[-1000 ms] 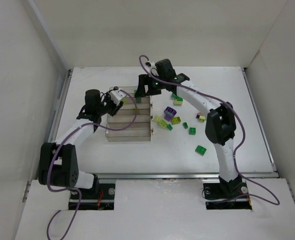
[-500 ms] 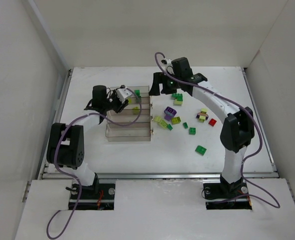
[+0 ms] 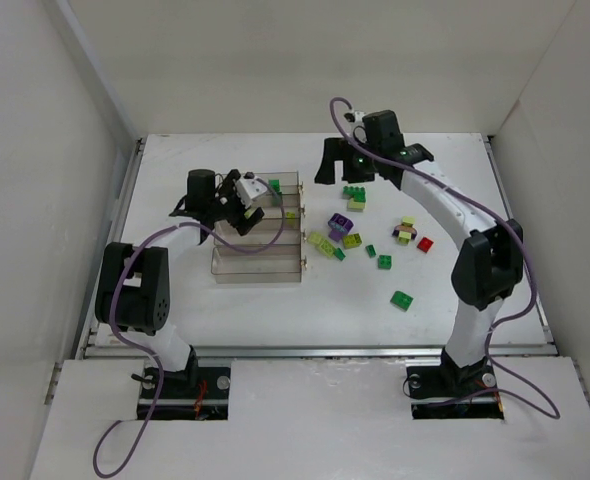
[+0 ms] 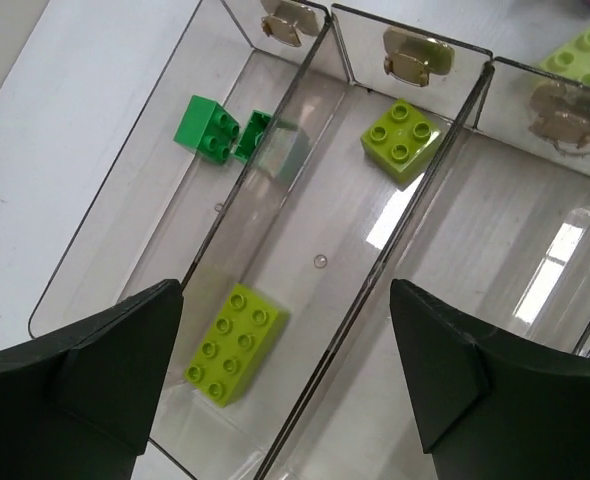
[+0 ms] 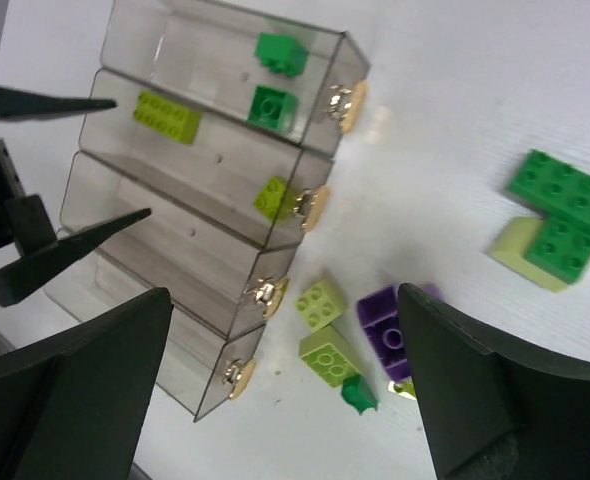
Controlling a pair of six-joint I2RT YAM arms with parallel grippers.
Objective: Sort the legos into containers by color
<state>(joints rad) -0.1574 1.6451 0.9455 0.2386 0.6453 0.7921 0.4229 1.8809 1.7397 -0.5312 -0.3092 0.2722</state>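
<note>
The containers (image 3: 258, 262) are clear bins joined side by side, left of the table's middle. My left gripper (image 4: 285, 390) hangs open over their left end, nothing between its fingers (image 4: 105, 360). Below it a long yellow-green lego (image 4: 235, 343) lies in the second bin, with a square yellow-green one (image 4: 400, 143) at that bin's far end. A dark green lego (image 4: 207, 125) lies in the farthest bin. My right gripper (image 5: 285, 400) is open and empty above loose yellow-green legos (image 5: 320, 303) and a purple one (image 5: 385, 320) beside the containers (image 5: 205, 180).
Loose legos are scattered right of the bins: a dark green pair (image 3: 355, 192), a purple one (image 3: 339, 226), small green ones (image 3: 385, 262) (image 3: 402, 299), a red one (image 3: 425, 244). White walls enclose the table on three sides.
My left gripper has opened and the long yellow-green lego now lies in the second bin. My right arm has swung right, away from the bins, and its jaws have widened.
</note>
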